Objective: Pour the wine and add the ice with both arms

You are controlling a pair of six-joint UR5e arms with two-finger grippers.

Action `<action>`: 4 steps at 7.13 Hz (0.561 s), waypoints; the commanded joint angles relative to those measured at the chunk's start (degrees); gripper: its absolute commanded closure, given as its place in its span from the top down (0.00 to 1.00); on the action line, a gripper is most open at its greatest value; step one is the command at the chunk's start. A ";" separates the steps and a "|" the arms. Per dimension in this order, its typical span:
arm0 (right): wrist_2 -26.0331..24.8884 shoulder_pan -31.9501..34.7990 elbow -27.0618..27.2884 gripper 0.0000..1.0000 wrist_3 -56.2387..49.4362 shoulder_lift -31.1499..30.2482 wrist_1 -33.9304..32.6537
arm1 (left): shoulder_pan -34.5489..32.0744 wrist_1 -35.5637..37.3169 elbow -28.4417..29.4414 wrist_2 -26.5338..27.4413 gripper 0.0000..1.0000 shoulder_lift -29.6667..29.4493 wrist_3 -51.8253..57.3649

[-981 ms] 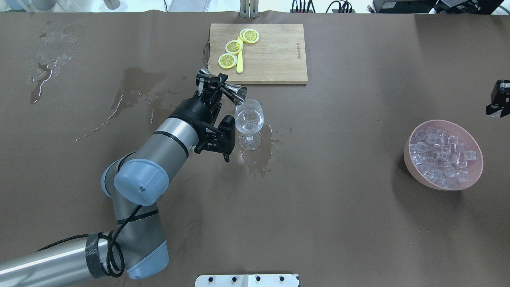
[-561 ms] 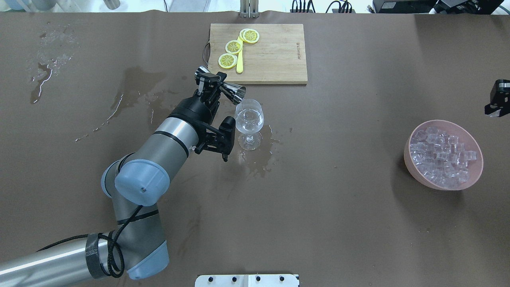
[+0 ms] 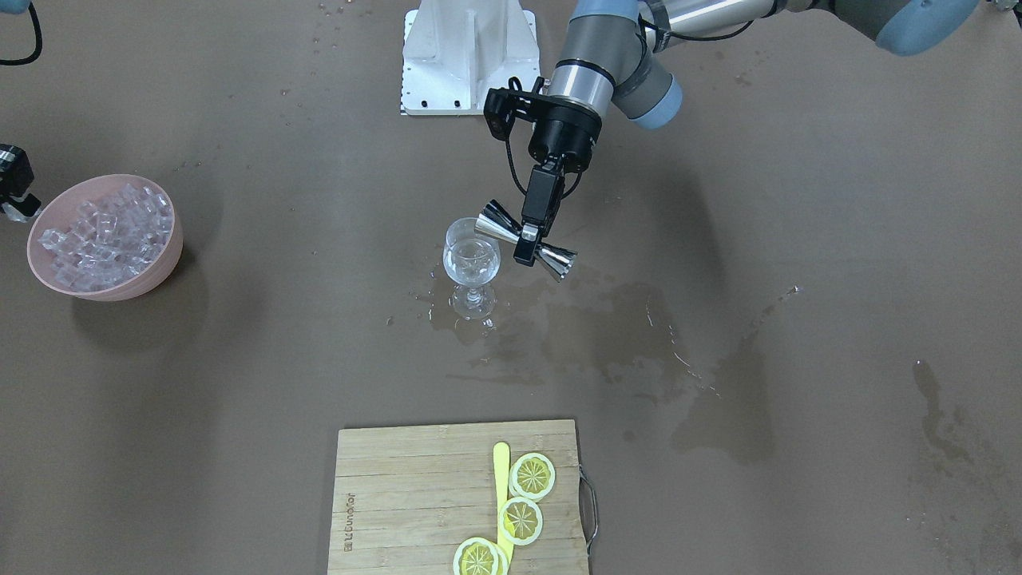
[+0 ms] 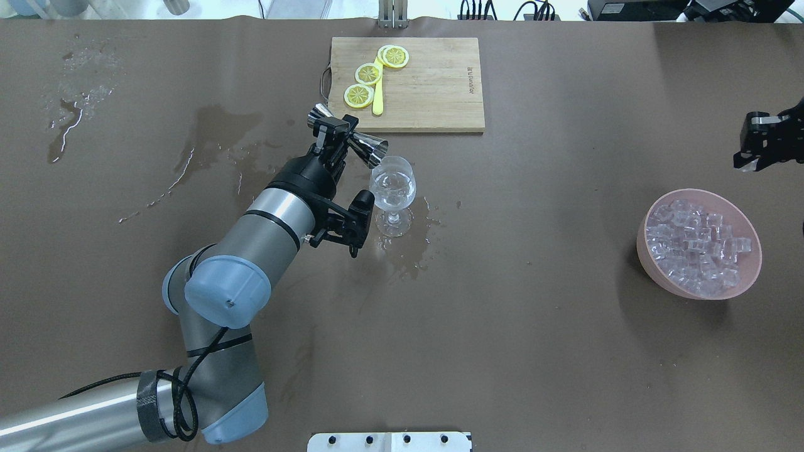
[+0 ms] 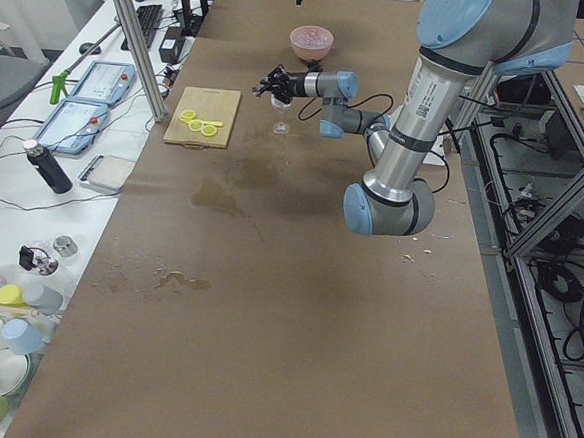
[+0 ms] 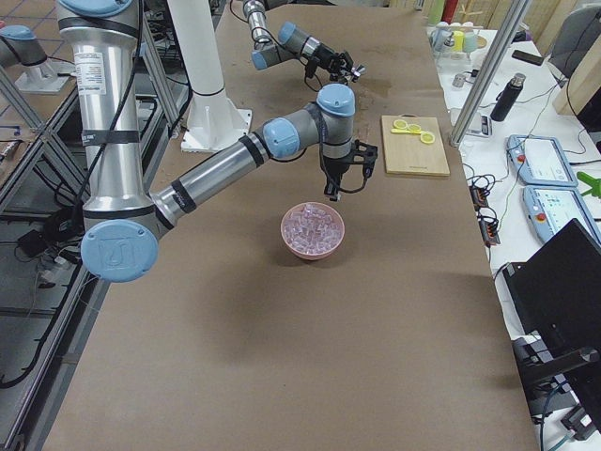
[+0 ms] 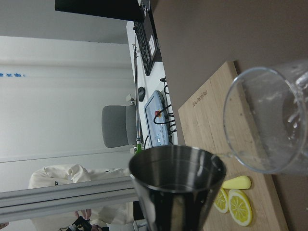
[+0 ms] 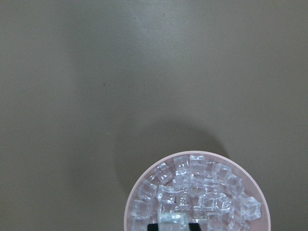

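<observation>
Seen from overhead, left pincer (image 4: 336,135) clamped on steel jigger (image 4: 370,146) tipped at 11 o'clock of glass (image 4: 393,171), wine (image 4: 392,193) inside, mid-surface (image 4: 502,314), right pincer (image 4: 757,145) gripping one ice cube (image 8: 172,220), pink bowl (image 4: 648,267) of ice (image 4: 697,245) at its 7 o'clock.

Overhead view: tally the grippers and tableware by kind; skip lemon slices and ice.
grippers: 2 (left gripper, right gripper)
stemmed glass: 1
jigger: 1
pink bowl: 1
cutting board: 1
yellow utensil: 1
Total: 7

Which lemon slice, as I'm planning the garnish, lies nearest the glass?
The end slice beside the board's handle; the other two lie farther from the glass.
</observation>
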 commanded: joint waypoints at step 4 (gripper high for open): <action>-0.70 -6.07 -0.22 0.07 6.70 8.47 -2.88 | 2.21 -4.21 -2.45 -0.76 0.00 1.40 -33.81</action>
